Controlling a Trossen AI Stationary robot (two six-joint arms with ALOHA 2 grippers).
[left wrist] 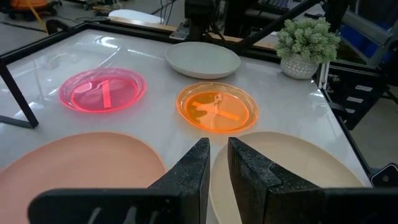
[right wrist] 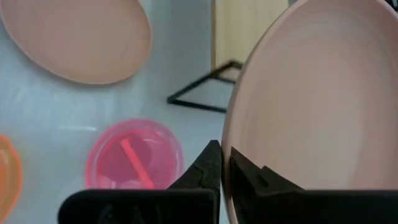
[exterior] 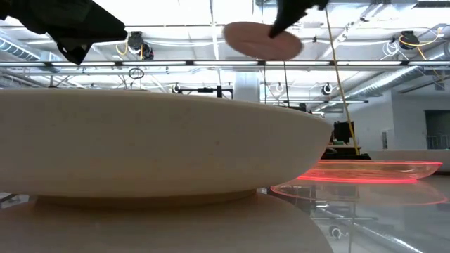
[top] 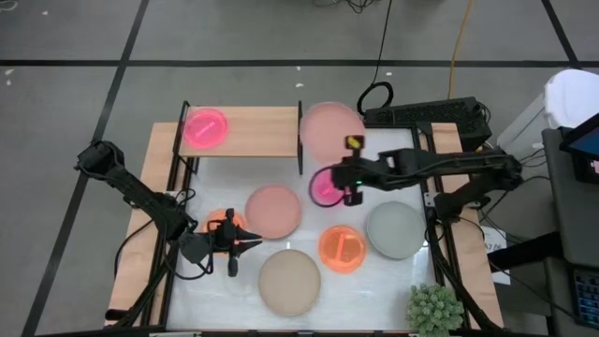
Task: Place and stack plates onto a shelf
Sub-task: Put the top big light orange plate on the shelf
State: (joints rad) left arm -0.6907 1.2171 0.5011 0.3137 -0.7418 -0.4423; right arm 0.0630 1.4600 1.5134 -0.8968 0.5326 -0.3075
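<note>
White tabletop (top: 309, 304) in an open workshop. The right gripper (top: 348, 184), clenched on the rim of a large dusty-pink plate (top: 329, 131), carries it beside the shelf (top: 253, 133), at its 3 o'clock edge; the step in hand is placing. Next: move toward 9 o'clock, lower, release. The left gripper (top: 245, 242) waits near-closed, empty, at 7 o'clock.

A grey floor (top: 84, 37) crossed by dark lines surrounds the white table (top: 225, 168). An orange cable (top: 457, 42) and a black cable (top: 384, 42) trail across it. Overhead, white ceiling trusses (exterior: 176, 28) carry bright lamps. A potted green plant (left wrist: 305, 43) sits at the table's corner.
</note>
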